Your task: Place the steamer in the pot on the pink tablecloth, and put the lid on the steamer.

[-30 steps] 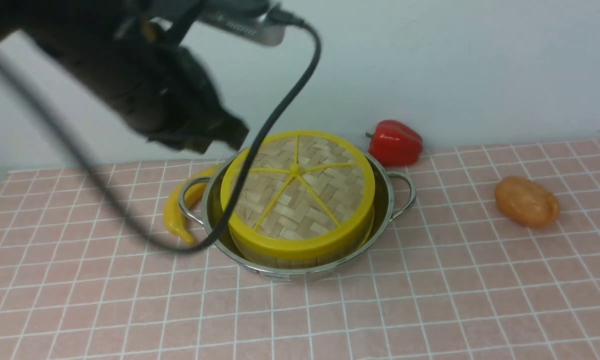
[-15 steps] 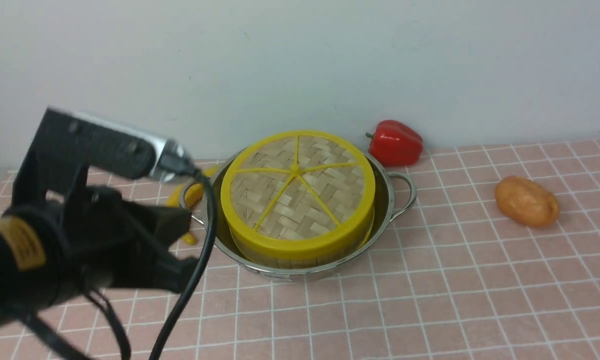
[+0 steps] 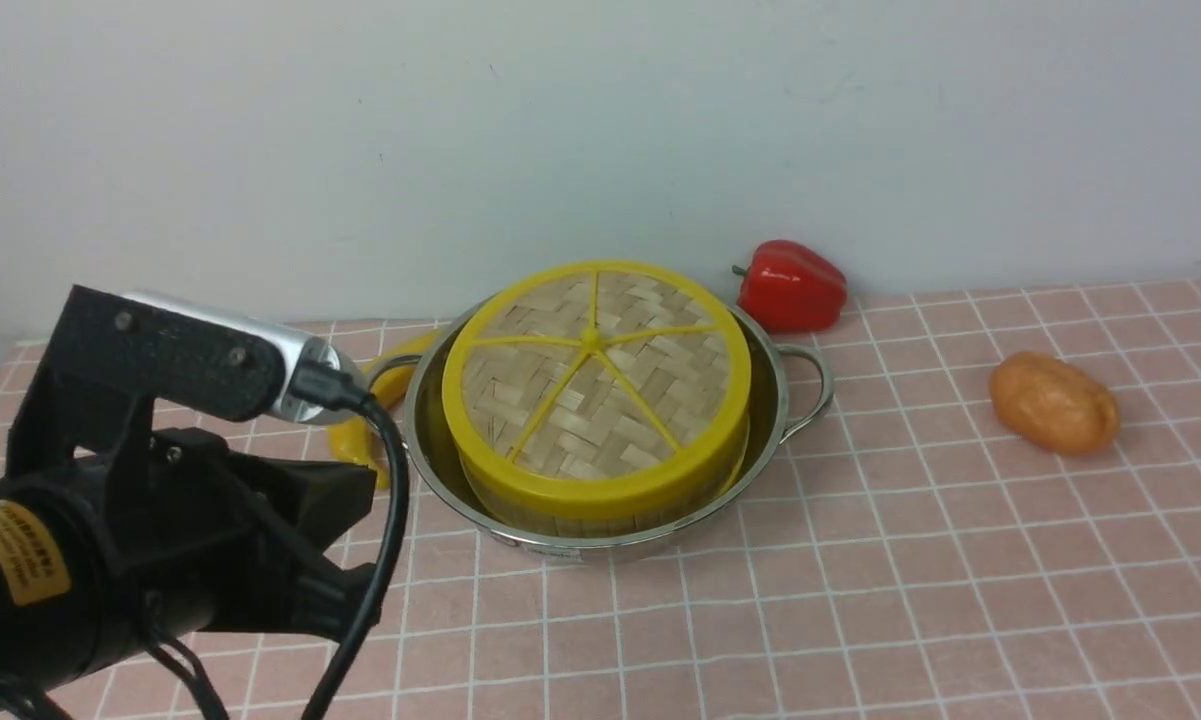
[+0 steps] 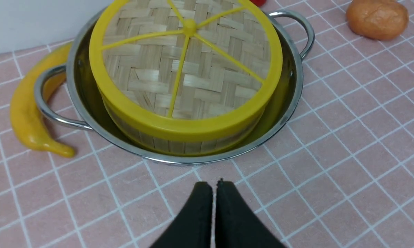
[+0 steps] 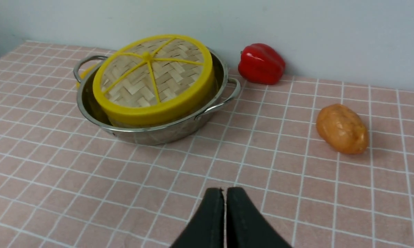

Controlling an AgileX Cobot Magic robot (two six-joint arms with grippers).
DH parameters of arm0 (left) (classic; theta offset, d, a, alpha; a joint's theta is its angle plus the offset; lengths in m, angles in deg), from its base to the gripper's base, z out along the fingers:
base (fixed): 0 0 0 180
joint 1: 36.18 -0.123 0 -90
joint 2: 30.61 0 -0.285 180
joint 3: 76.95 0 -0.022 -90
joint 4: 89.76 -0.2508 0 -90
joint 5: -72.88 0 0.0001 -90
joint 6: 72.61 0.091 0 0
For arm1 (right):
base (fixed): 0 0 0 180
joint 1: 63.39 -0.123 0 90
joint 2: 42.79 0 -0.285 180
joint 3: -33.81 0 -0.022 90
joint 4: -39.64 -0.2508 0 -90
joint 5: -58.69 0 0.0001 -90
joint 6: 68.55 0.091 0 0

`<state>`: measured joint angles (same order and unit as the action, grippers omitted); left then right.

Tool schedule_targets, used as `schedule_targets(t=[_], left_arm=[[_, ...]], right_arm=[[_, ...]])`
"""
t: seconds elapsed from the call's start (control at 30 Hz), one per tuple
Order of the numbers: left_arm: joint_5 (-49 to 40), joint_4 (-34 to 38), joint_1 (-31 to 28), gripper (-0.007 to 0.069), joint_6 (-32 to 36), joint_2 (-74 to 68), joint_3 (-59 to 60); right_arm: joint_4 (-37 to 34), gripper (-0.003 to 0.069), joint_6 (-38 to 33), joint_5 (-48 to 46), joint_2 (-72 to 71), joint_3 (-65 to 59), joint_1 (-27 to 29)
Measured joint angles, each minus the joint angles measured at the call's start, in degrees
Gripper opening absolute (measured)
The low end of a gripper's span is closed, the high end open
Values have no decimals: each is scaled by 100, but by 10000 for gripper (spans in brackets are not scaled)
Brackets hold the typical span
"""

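Note:
The lid (image 3: 595,370) lies flat on the steamer (image 3: 580,520), whose bamboo side wall shows just below the lid's yellow rim. The steamer stands inside the pot (image 3: 772,400) on the pink tablecloth (image 3: 860,600). The steamer's inside is hidden by the lid. My left gripper (image 4: 213,184) is shut and empty, well above the cloth just in front of the pot (image 4: 293,86); its arm (image 3: 160,530) fills the front view's lower left. My right gripper (image 5: 224,189) is shut and empty, over the cloth well short of the pot (image 5: 158,132), and is out of the front view.
A yellow banana-shaped toy (image 3: 348,440) lies against the pot's left handle. A red bell pepper (image 3: 790,285) sits by the back wall, right of the pot. An orange potato (image 3: 1055,403) lies further right. The left arm's black cable (image 3: 385,520) hangs near the pot.
My left arm has come down from above the pot's left side and drawn back to the near left, still well above the cloth. The lid, steamer and pot have not moved.

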<state>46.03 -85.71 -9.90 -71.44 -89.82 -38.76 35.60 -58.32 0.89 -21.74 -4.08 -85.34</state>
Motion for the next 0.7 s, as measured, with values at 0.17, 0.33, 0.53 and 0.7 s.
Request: schedule_targets(t=[0.17, 0.33, 0.53, 0.7], left_arm=[[336, -990, -557, 22, 629, 986, 673], [1184, -1158, -1583, 31, 699, 2482, 2150], [1650, -1175, -2581, 43, 455, 4213, 3568], [1684, -1198, -2905, 50, 425, 4963, 3943]], right_arm=[[-306, 50, 0, 0, 0, 0, 0], [-534, 62, 0, 0, 0, 0, 0], [-740, 77, 0, 0, 0, 0, 0], [-865, 91, 0, 0, 0, 0, 0]])
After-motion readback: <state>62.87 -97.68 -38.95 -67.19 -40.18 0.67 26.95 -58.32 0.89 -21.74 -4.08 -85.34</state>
